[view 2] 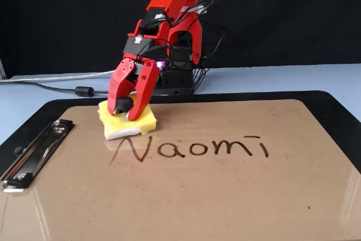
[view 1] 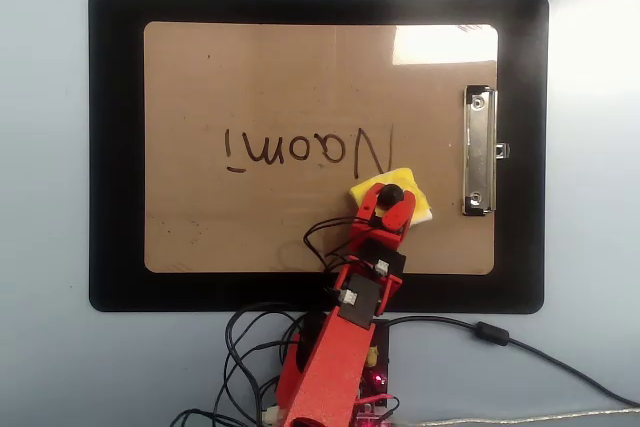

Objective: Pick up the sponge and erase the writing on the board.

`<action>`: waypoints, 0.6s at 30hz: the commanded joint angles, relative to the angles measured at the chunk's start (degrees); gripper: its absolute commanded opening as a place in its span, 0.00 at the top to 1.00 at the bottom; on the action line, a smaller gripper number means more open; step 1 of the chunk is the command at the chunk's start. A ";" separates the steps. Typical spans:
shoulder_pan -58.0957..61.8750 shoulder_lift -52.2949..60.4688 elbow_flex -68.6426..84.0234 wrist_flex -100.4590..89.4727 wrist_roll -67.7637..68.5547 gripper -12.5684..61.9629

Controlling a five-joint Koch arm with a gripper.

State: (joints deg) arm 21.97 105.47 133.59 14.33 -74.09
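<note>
The red gripper (view 2: 127, 105) has its fingers (view 2: 140, 91) closed on the black knob of the yellow sponge (view 2: 127, 121), so the pick-up looks done and the erasing stroke looks about to begin. The sponge sits on or just above the brown clipboard (view 2: 186, 196); contact cannot be confirmed, though in the fixed view its white lower layer appears to meet the surface. Taking the writing (view 1: 310, 150) as the landmark, in the overhead view the sponge (view 1: 412, 199) lies just beside the capital N, on the arm's side of it and toward the silver clip (view 1: 479, 150), with one corner near the strokes of that letter but not over them. All five letters of "Naomi" read whole and dark, so no erasing shows. The next move, as I judge it, calls for pressing the pad flat and sweeping it along the word from the N toward the final i, keeping steady downward pressure so the thin strokes lift. The knob grip is narrow, so the pad could twist or tilt under drag. The clipboard lies on a black mat (view 1: 115, 147) on the pale blue worktop (view 1: 45, 147).
</note>
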 commanded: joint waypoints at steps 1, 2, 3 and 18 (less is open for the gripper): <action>0.18 -1.85 -0.79 -6.06 -0.79 0.94; -0.62 -4.39 -0.97 -7.91 -1.05 0.94; -1.93 -7.12 -1.49 -9.84 -1.58 0.94; -5.80 -6.42 4.22 -17.49 -8.79 0.94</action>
State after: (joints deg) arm 14.85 93.16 133.95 -3.43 -82.18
